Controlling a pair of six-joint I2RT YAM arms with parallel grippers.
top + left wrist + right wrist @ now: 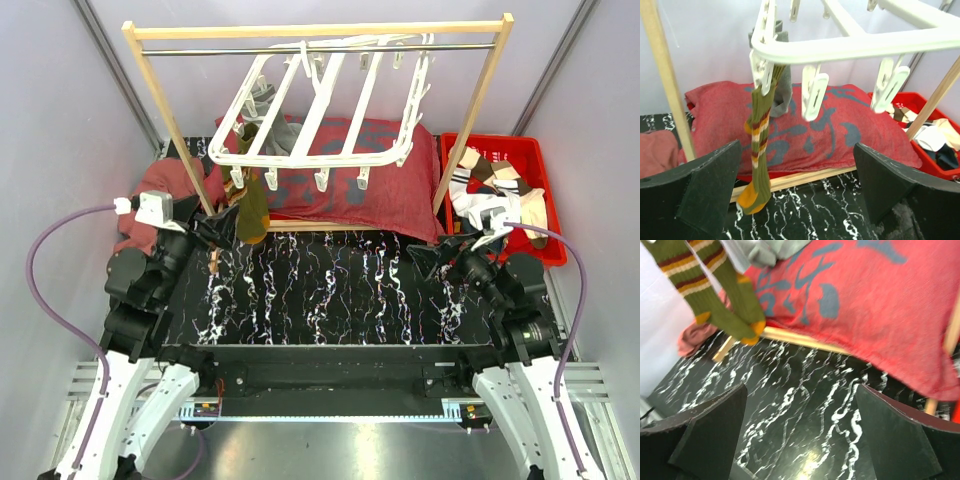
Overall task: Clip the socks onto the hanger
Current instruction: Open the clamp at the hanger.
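Observation:
The white hanger (330, 110) hangs from the rail of a wooden frame. An olive striped sock (760, 150) dangles from a clip at its front left corner, also visible in the top view (251, 208). The right wrist view shows a pair of olive socks (725, 295) there. A grey sock (268, 108) hangs further back. More socks (495, 190) lie in the red bin. My left gripper (800, 190) is open and holds nothing, low over the table just left of the olive sock. My right gripper (800, 435) is open over the marbled table, holding nothing.
The wooden frame (480, 110) straddles a red cloth (370, 170) on the table. Its left post (667, 85) stands close to my left gripper. Spare white clips (815, 95) hang along the hanger's front bar. The red bin (540, 170) sits at the far right.

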